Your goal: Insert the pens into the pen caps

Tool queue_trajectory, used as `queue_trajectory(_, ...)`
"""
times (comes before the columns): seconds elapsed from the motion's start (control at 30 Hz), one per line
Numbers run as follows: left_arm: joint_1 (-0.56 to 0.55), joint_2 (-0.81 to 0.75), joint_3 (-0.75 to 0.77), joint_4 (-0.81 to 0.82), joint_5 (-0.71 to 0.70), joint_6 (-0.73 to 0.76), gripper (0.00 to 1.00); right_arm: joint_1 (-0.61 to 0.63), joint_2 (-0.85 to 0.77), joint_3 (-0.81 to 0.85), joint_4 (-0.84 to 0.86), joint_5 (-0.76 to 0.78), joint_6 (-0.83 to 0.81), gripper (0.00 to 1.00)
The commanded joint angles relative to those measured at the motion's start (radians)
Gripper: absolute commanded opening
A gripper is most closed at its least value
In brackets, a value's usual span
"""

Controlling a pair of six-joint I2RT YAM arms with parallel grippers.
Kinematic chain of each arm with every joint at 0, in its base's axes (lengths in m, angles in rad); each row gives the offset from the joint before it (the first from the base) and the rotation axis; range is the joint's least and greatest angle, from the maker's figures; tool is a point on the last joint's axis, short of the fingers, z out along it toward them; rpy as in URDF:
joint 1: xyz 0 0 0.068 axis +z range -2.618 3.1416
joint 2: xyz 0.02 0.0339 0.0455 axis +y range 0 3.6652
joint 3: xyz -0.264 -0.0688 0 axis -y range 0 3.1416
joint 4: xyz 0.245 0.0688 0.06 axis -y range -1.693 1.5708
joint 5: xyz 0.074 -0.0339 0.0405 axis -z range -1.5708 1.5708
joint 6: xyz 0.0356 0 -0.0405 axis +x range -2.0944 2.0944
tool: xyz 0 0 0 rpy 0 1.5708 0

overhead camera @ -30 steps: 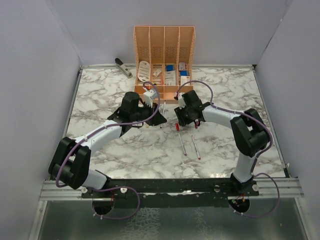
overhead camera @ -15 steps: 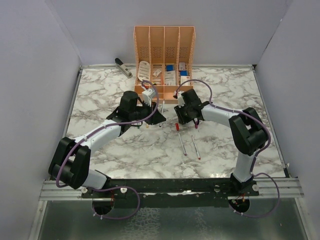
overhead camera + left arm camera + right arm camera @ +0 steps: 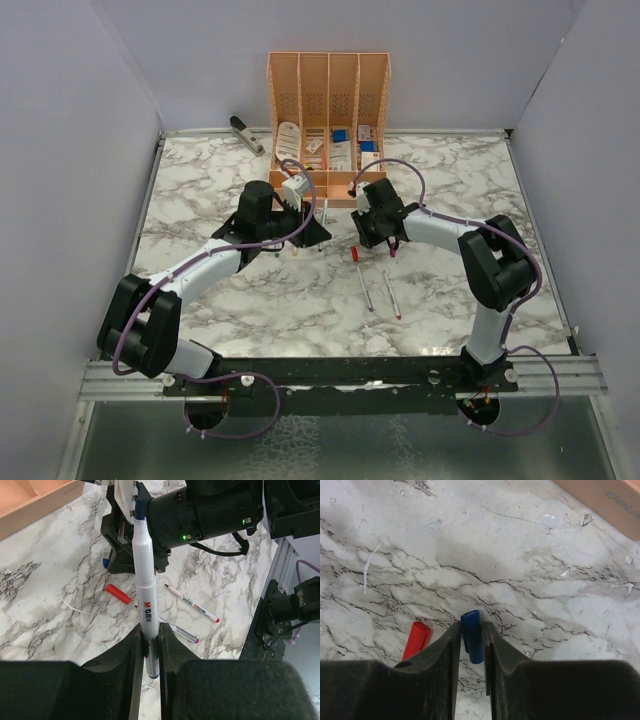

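My left gripper [image 3: 149, 630] is shut on a whitish pen [image 3: 142, 580] with a dark blue tip, held off the table and pointing at the right arm; the pen also shows in the top view [image 3: 326, 212]. My right gripper [image 3: 471, 630] is closing on a blue cap [image 3: 472, 636], low over the marble. A red cap [image 3: 417, 637] lies on the table just left of it, and shows in the top view [image 3: 354, 254]. Two more pens lie nearer the arms' bases, one purple-tipped [image 3: 365, 287] and one red-tipped [image 3: 391, 295]. Other caps and pens are hidden.
An orange slotted organiser [image 3: 328, 80] with small boxes stands at the back centre, close behind both grippers. A grey stapler-like tool [image 3: 246, 135] lies at the back left. The marble table [image 3: 200, 180] ends at walls left, right and back.
My left gripper has barely moved with the pen. The right gripper has stayed in place, closing on the blue cap.
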Motion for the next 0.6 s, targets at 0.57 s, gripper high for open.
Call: queue_trajectory(0.57,0.013,-0.001,0.024,0.043,0.062,0.009,0.0,0.001,-0.035,0.113,-0.069,0.07,0.108,0.01)
